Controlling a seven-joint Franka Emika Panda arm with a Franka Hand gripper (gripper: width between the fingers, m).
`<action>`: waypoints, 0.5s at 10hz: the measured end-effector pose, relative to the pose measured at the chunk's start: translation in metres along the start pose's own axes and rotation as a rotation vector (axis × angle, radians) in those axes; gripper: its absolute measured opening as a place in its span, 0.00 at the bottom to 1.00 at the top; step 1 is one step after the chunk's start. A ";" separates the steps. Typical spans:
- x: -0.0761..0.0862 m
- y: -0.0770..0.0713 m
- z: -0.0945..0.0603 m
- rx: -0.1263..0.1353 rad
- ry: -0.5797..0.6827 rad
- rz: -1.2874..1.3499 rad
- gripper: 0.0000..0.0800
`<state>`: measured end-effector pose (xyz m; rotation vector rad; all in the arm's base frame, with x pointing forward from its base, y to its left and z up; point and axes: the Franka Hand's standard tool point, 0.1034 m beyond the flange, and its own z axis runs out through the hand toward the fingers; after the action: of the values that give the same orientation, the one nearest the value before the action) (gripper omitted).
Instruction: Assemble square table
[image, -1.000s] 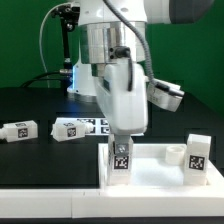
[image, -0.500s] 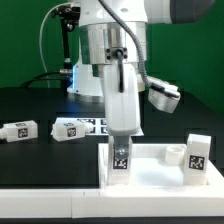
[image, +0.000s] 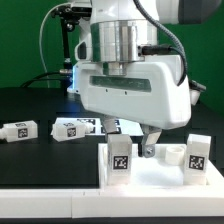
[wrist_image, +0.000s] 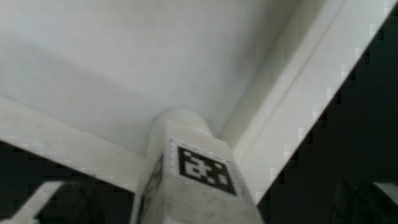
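The jaws hang low over the square top (image: 160, 174), close by the upright leg (image: 121, 157) at its corner. They are spread wide, not clenched on that leg. Inside the raised rim a second leg (image: 198, 153) stands at the exterior view's right, just beside a round socket (image: 175, 152). Out on the black surface (image: 40, 158) lie a third leg (image: 72, 127) and a fourth leg (image: 20, 130).

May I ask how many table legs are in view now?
4 legs. One and another lie on the dark table at the exterior view's left. Two stand upright on the tabletop: one at its near corner, one toward the exterior view's right. The arm may hide more.
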<state>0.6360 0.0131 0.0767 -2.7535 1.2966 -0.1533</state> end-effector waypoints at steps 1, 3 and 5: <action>0.001 -0.001 -0.001 -0.009 0.012 -0.246 0.81; 0.008 0.008 -0.001 -0.016 -0.010 -0.572 0.81; 0.006 0.014 0.001 -0.020 -0.035 -0.736 0.81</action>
<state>0.6296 -0.0007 0.0739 -3.0822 0.2216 -0.1375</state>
